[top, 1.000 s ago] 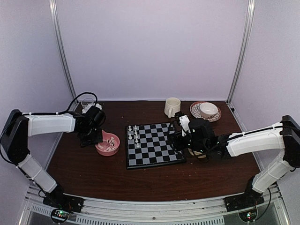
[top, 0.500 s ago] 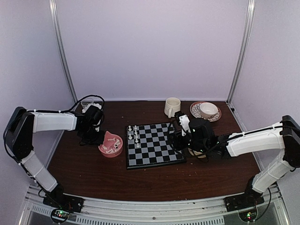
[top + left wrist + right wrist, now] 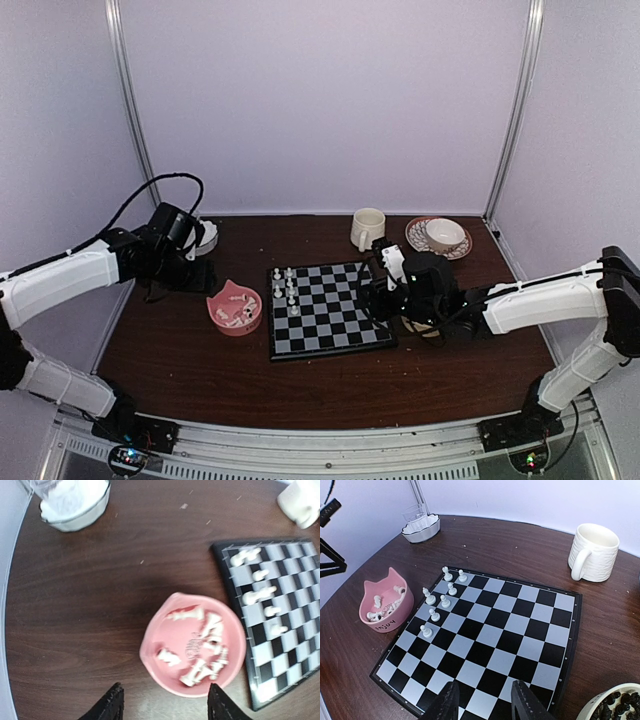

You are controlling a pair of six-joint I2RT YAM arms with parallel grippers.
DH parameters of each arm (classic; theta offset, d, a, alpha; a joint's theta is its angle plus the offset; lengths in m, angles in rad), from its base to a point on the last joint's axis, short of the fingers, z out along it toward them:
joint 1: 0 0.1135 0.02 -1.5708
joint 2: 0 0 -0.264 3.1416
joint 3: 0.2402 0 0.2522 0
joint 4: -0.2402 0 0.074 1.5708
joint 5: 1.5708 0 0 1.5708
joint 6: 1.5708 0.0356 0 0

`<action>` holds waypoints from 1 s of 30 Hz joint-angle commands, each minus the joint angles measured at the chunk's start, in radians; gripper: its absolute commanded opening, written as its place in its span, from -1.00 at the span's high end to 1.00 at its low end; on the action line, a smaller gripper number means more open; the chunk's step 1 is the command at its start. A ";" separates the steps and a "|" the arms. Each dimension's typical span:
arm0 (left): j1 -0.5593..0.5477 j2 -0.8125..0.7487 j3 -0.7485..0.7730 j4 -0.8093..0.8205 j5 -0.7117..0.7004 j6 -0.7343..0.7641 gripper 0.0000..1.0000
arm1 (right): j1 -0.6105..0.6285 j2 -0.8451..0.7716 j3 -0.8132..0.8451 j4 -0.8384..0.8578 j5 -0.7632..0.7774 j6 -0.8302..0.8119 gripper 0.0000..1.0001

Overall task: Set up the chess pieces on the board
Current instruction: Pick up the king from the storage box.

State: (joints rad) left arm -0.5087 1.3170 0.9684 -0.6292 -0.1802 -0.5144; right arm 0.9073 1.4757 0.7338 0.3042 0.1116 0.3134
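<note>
Left tool (image 3: pixel 165 702) open beside the pink bowl (image 3: pixel 155 667), right tool (image 3: pixel 482 700) open at the board (image 3: pixel 485 630) edge: closing on the heaped white pieces (image 3: pixel 202 647) may grab two at once

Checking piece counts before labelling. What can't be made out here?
Loose white pieces in the pink bowl: left wrist view, blurred, piled, uncountable.
Black pieces in the cream bowl: right wrist view, cut by the corner; top view, under the right arm.
Placed white pieces on the board: top view, too small to tell types.
</note>
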 commanded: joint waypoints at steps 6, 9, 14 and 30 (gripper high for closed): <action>-0.070 -0.111 -0.040 0.066 0.043 0.041 -0.10 | -0.004 -0.006 -0.002 0.011 -0.001 -0.011 0.24; -0.070 -0.052 0.000 0.045 0.069 0.160 -0.04 | -0.003 -0.009 -0.002 0.010 -0.002 -0.012 0.24; -0.070 0.035 0.051 0.024 0.100 0.374 -0.06 | -0.005 -0.009 0.000 0.007 -0.001 -0.015 0.24; -0.073 0.374 0.190 0.013 -0.052 0.729 0.24 | -0.004 -0.017 -0.004 0.005 -0.007 -0.010 0.24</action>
State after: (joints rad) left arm -0.5762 1.6405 1.1030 -0.6090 -0.1730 0.1158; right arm 0.9073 1.4757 0.7338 0.3035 0.1089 0.3096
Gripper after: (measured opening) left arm 0.395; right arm 0.380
